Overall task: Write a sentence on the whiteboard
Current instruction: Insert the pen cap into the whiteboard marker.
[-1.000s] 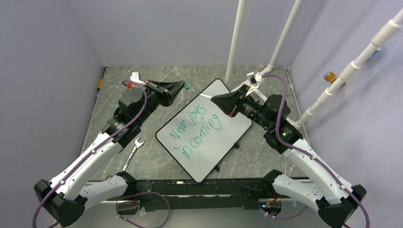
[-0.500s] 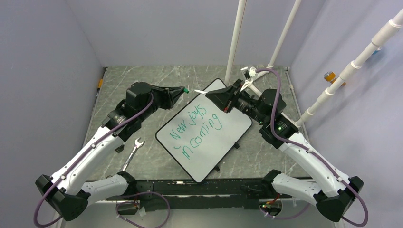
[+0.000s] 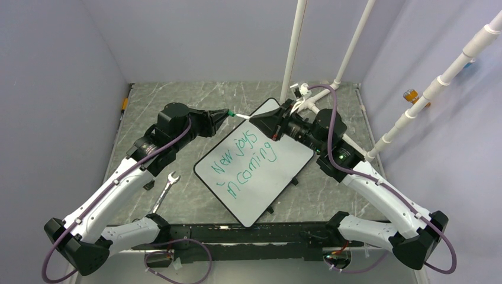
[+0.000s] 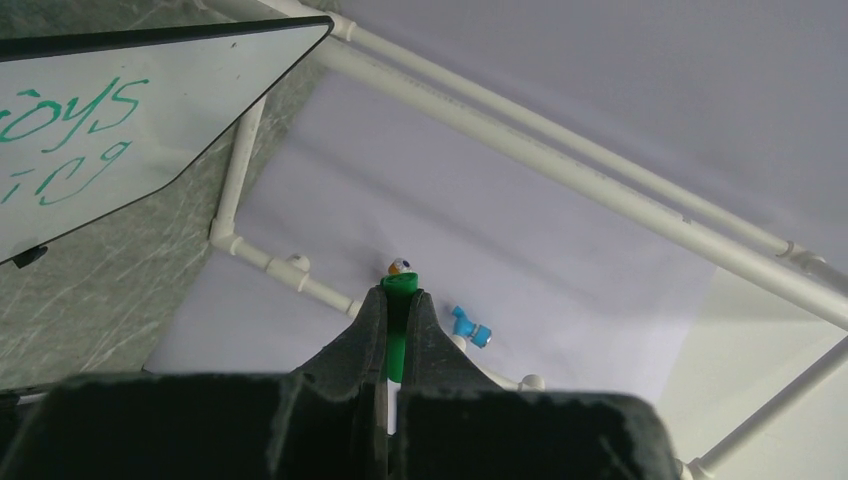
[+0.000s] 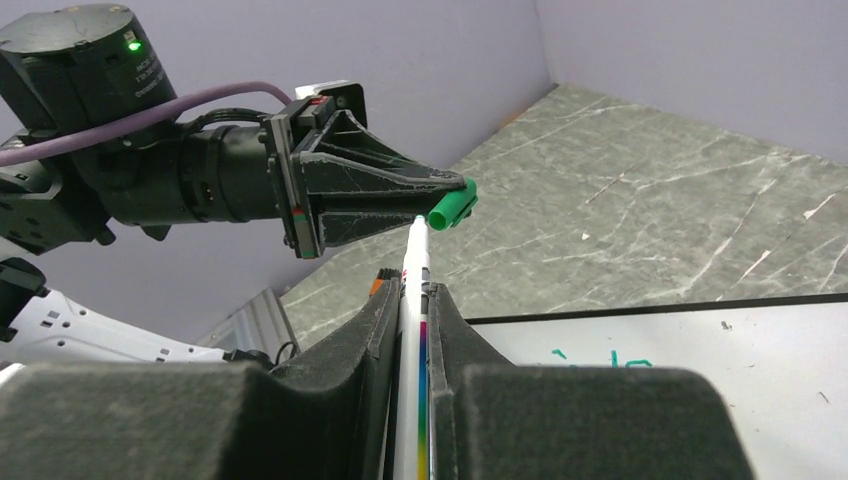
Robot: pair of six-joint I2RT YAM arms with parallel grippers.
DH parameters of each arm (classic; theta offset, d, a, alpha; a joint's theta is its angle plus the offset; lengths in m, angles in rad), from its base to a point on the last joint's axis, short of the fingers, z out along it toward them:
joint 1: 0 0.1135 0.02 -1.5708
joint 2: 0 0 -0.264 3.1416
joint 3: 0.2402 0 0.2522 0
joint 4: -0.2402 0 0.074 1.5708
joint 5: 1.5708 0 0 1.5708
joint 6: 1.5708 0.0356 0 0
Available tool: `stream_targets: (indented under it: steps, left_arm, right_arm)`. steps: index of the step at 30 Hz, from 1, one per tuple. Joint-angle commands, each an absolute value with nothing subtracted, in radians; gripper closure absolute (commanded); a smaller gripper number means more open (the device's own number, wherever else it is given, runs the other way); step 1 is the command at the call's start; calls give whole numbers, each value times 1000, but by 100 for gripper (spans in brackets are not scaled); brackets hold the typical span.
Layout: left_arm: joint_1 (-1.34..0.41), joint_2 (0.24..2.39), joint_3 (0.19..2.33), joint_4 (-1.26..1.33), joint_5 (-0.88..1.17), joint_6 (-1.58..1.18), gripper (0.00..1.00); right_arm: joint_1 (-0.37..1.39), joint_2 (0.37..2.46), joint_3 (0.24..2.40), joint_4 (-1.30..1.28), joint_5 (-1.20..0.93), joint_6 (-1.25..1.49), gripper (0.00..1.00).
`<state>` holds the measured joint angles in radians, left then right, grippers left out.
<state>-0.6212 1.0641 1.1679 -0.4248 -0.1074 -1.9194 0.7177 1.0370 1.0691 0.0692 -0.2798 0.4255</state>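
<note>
The whiteboard [image 3: 284, 171] lies tilted on the marble table, with the sentence [image 3: 244, 160] "New joys incoming" in green in two lines. My left gripper [image 3: 227, 113] is shut on a green marker cap [image 3: 232, 112], also in the left wrist view [image 4: 399, 335]. My right gripper [image 3: 256, 120] is shut on a white marker [image 3: 243, 116] with a rainbow stripe [image 5: 412, 300]. Both hang above the board's far corner. In the right wrist view the marker tip points at the open end of the cap [image 5: 452, 208]. Part of the lettering [image 4: 70, 110] shows in the left wrist view.
A silver wrench [image 3: 166, 188] lies on the table left of the board. White pipes [image 3: 294, 53] rise behind the board and at the right [image 3: 450, 71]. Purple walls enclose the table. A blue fitting [image 4: 470, 328] sits on a pipe.
My right gripper has moved toward the left one above the board's far corner. The marker tip, apart from the cap earlier, now reaches the cap's mouth.
</note>
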Motion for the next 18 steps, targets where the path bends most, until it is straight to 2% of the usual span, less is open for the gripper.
stream_targets:
  steps: [1, 18]
  left_arm:
    - [-620, 1054, 1180, -439, -138, -1993, 100]
    - [-620, 1073, 1188, -435, -114, -1991, 100]
  right_arm:
    - [733, 1043, 1122, 108, -245, 403, 100]
    - [741, 1060, 1120, 89, -218, 400, 100]
